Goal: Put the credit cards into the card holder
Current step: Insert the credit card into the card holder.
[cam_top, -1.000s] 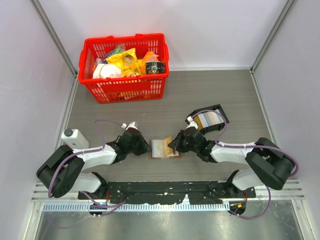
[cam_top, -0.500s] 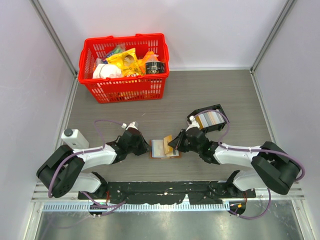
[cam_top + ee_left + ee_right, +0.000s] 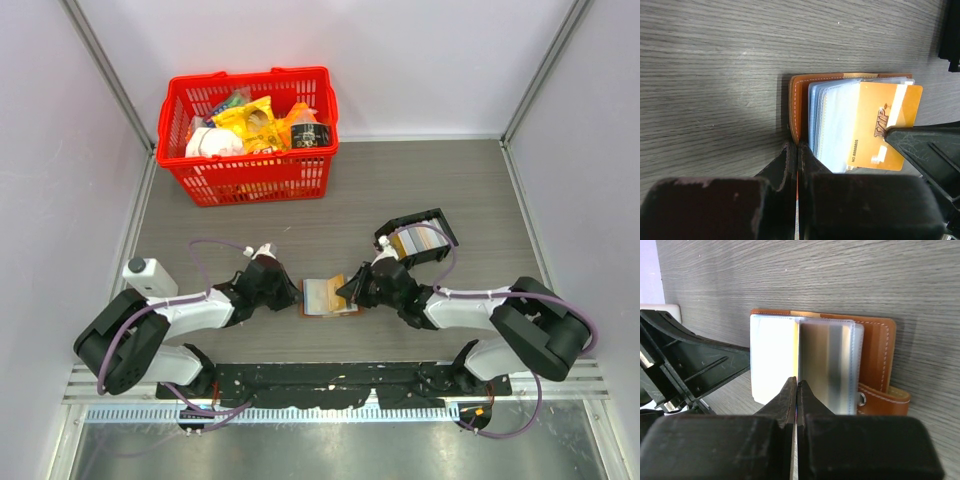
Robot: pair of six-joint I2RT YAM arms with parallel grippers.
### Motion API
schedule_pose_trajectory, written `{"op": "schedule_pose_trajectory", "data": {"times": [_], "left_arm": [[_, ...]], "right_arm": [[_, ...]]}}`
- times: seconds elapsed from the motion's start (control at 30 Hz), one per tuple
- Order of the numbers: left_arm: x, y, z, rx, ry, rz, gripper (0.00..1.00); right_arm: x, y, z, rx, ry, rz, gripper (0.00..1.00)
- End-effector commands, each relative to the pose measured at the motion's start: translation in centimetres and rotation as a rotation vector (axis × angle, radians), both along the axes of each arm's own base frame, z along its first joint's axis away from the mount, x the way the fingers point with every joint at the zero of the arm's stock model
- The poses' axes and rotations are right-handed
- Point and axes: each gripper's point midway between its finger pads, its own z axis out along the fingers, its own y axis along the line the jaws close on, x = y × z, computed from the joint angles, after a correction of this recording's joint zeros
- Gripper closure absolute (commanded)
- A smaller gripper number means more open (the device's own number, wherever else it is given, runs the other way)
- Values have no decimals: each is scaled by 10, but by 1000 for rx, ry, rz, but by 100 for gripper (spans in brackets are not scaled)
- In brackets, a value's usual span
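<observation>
Near the desk's front edge, midway between the two arms, the brown card holder [image 3: 329, 297] lies open with its clear sleeves fanned upward. The left gripper [image 3: 291, 297] has its jaws shut at the holder's left edge, pinching the leather cover as far as the wrist view shows. The right gripper [image 3: 347, 292] has its jaws closed on the edge of an orange credit card [image 3: 883, 125], which lies over the sleeves. More credit cards [image 3: 420, 240] stand in a black tray [image 3: 398, 224] behind the right arm. A red basket [image 3: 250, 180] of groceries sits toward the desk's far left corner.
</observation>
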Motion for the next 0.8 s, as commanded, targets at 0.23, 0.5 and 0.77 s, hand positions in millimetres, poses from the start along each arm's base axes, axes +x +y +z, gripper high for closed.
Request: {"op": "schedule_pose_trajectory", "data": {"times": [0.23, 0.5, 0.77], "left_arm": [[-42, 44, -53, 219, 179, 0, 100], [-42, 43, -52, 216, 178, -6, 100], [-42, 43, -52, 215, 179, -4, 100]], "right_arm": [[-1, 0, 10, 36, -18, -17, 99], [-2, 4, 2, 41, 3, -1, 99], [0, 3, 18, 71, -26, -16, 99]]}}
